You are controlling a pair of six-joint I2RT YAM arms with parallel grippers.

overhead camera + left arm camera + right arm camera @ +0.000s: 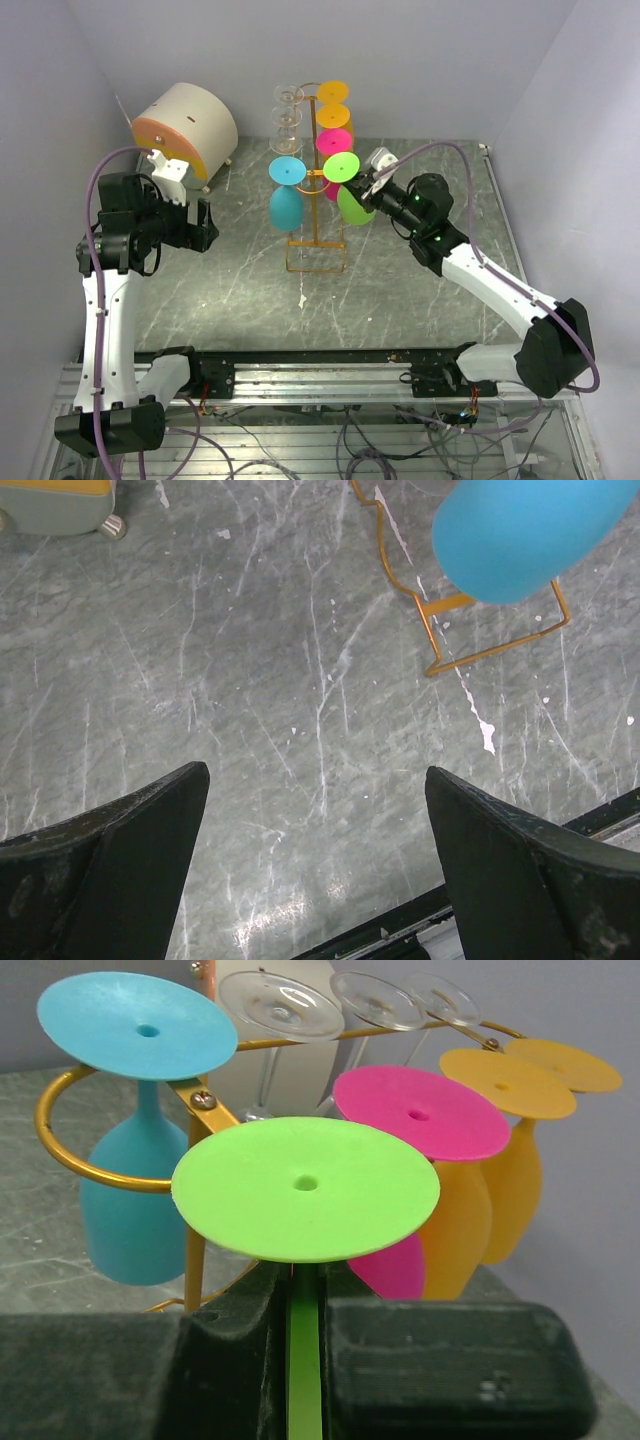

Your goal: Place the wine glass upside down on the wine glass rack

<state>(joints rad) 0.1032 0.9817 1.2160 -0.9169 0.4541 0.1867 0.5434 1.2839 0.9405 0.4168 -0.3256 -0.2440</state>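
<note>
Right pincer [300, 1305] is clenched on the stem of the green wine glass [305, 1185], held foot-up just beside the wine glass rack [60, 1145]. Left pincer [315, 785] is released over the worktop [250, 680]. Step in hand: hanging. Next move likely calls for seating the stem in a free hook, then letting go.

From my top view, the wine glass rack [318, 215] stands upright on the table [250, 285], in the middle and towards the far edge. The drum [185, 128] sits at the far left, behind the left gripper [205, 225] and well apart from the rack. That gripper hangs over the table, left of the rack. The right gripper [365, 185] is just right of the rack. The wine glass [352, 205] has its stem between the fingers, foot up and bowl down, close beside the rack's right side. I cannot tell whether it sits in a hook. A hanging glass [286, 205] is on the rack's left side, opposite. Further glasses [333, 120] hang behind both.
</note>
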